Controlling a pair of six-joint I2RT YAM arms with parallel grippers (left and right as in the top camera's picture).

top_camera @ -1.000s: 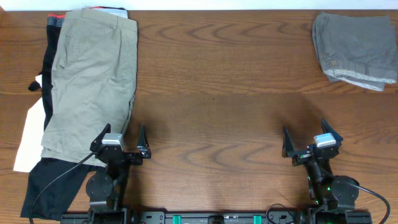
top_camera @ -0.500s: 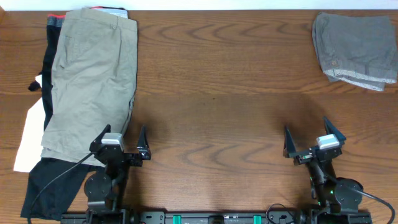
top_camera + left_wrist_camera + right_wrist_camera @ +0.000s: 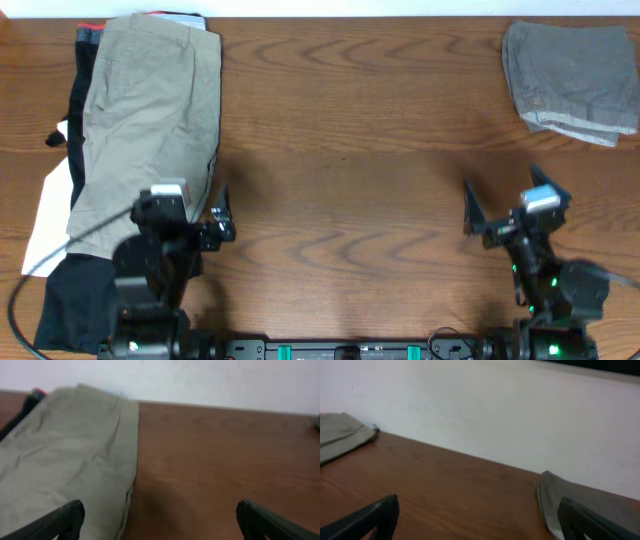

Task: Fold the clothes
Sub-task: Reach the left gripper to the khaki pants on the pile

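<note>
At the left side of the table (image 3: pixel 350 160), the shorts (image 3: pixel 150 120) lie flat on darker clothes (image 3: pixel 75 290), long axis running front to back, near hem beneath the left claw (image 3: pixel 185 212). The 2 claws stand open and empty. The right claw (image 3: pixel 507 200) is well apart, so the left arm is nearer.

On the brown wood-grain table (image 3: pixel 360 120), a folded grey-taupe cloth garment (image 3: pixel 570 80) lies at two o'clock, well apart from a crumpled black garment (image 3: pixel 70 295) at eight o'clock, with a flat white sheet (image 3: pixel 48 225) touching it at nine o'clock.
</note>
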